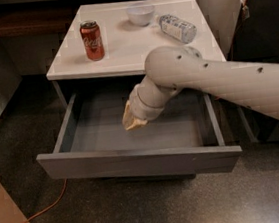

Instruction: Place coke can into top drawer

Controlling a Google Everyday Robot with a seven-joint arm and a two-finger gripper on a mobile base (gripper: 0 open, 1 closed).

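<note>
— Can in yet?
— No. The top drawer [135, 160] is open; the coke can [92, 40] stands on the counter [128, 57], untouched. The hand [133, 122] hangs inside the drawer; spread or pressed, can't tell.

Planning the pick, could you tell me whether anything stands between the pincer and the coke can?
Nothing visible does. The pincer hangs over the open top drawer; the coke can stands on the cabinet top, with the bowl and bottle well aside.
</note>
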